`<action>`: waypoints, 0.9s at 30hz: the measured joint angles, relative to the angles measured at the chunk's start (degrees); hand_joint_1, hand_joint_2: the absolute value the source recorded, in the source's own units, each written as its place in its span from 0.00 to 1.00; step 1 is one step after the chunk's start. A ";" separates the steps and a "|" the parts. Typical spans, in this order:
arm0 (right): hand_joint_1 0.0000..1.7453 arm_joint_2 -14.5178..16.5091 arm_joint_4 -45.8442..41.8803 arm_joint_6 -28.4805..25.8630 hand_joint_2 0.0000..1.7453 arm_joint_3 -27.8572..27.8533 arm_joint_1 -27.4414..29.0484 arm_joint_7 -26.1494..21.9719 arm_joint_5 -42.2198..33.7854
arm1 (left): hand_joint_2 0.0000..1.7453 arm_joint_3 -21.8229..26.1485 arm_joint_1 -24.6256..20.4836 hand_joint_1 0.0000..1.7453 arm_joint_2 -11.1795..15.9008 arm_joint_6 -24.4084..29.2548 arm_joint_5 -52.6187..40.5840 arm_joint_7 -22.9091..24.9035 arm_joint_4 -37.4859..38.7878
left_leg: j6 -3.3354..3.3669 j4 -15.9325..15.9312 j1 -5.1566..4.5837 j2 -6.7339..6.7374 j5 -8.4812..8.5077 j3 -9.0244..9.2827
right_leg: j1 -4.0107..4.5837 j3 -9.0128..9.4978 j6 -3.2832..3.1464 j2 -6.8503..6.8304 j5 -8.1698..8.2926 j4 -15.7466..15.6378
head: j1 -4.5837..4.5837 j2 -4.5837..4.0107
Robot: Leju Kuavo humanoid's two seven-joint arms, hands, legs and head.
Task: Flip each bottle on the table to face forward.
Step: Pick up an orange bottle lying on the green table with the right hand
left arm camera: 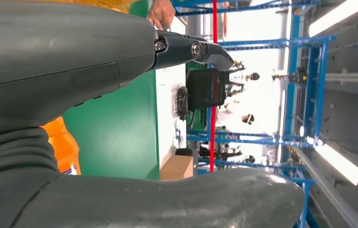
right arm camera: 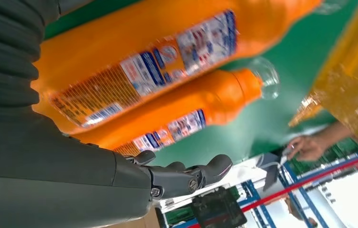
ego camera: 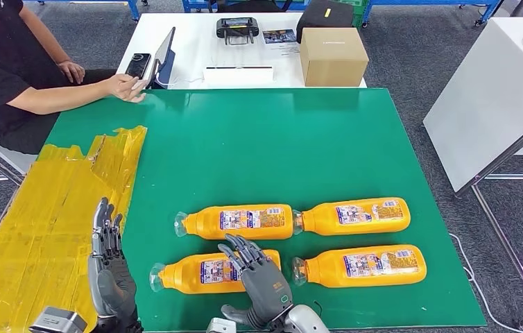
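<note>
Four orange bottles lie on their sides on the green table, caps pointing left and small-print labels facing up. They are the far-left bottle, the far-right bottle, the near-left bottle and the near-right bottle. My right hand is over the base end of the near-left bottle with its fingers spread and gripping nothing. The right wrist view shows that bottle beside the hand's extended fingers, with the far-left bottle beyond. Over the yellow patch, my left hand is held with straight fingers and is empty.
Yellow tape covers the table's near-left corner. A person sits at the far left with a hand by a tablet. A cardboard box stands on the white table behind. Another white table stands to the right.
</note>
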 joint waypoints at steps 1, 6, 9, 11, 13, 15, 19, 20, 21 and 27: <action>0.00 -0.25 0.19 0.01 1.00 0.28 -0.05 0.29 0.31 | 0.00 0.16 0.00 0.00 -0.07 -0.04 0.09 0.00 0.00 | 0.00 0.00 0.00 0.00 0.00 0.00 | 0.00 0.00 0.00 0.00 0.00 0.00 | 0.00 0.00; 0.00 -1.17 0.94 0.01 1.00 1.14 -0.13 0.78 0.75 | 0.00 0.74 0.00 0.00 -0.22 -0.21 0.10 0.00 0.00 | 0.00 0.00 0.00 0.00 0.00 0.00 | 0.00 0.00 0.00 0.00 0.00 0.00 | 0.00 0.00; 0.00 -1.59 1.14 0.37 1.00 1.31 -0.18 1.67 1.68 | 0.00 0.96 0.02 0.00 -0.29 -0.45 0.10 0.00 0.00 | 0.00 0.00 0.00 0.00 0.00 0.00 | 0.01 0.00 0.00 0.00 0.00 0.00 | -0.01 0.00; 0.00 -2.09 1.16 1.02 1.00 1.42 -0.35 2.77 2.82 | 0.00 1.20 0.04 0.00 -0.40 -0.60 0.10 0.00 0.00 | 0.00 0.00 0.00 0.00 0.00 0.00 | 0.01 0.00 0.00 0.00 0.00 0.00 | 0.00 0.00; 0.00 -2.76 1.16 1.79 1.00 1.50 -0.65 3.66 3.63 | 0.00 1.44 0.08 0.00 -0.52 -0.74 0.10 0.00 0.00 | 0.00 0.00 0.00 0.00 0.00 0.00 | 0.00 0.01 0.00 0.00 0.00 0.00 | 0.00 0.00; 0.00 -3.49 1.15 2.77 1.00 1.51 -1.00 4.31 3.99 | 0.00 1.63 0.12 0.00 -0.57 -0.98 0.14 0.00 0.00 | 0.00 0.00 0.00 0.00 0.00 0.00 | 0.00 0.01 0.00 0.00 0.00 0.00 | 0.01 0.00; 0.00 -5.57 1.04 6.47 1.00 1.51 -1.82 5.39 4.11 | 0.00 2.16 0.20 0.00 -0.70 -1.94 0.18 0.00 0.00 | 0.01 0.01 -0.01 -0.01 0.00 0.00 | -0.02 0.01 0.01 0.00 0.01 0.00 | 0.00 0.00; 0.00 -6.05 1.03 7.15 1.00 1.51 -1.99 5.51 4.16 | 0.00 2.32 0.22 0.00 -0.75 -2.14 0.20 0.00 0.01 | 0.01 0.01 -0.01 -0.01 0.00 0.00 | -0.02 0.02 0.01 -0.01 0.01 0.00 | 0.00 0.00; 0.00 -6.47 1.03 7.62 1.00 1.52 -2.16 5.59 4.21 | 0.00 2.49 0.24 0.00 -0.82 -2.31 0.23 0.00 0.01 | 0.01 0.01 -0.01 -0.01 0.00 0.00 | -0.02 0.02 0.01 0.00 0.01 0.00 | -0.01 0.00; 0.83 -8.06 1.03 8.86 1.00 1.56 -2.93 6.12 4.42 | 0.00 3.25 0.32 0.00 -1.08 -2.80 0.71 0.00 0.02 | 0.00 0.01 -0.01 0.00 0.00 0.02 | -0.01 0.02 0.01 0.00 0.01 0.00 | -0.02 0.00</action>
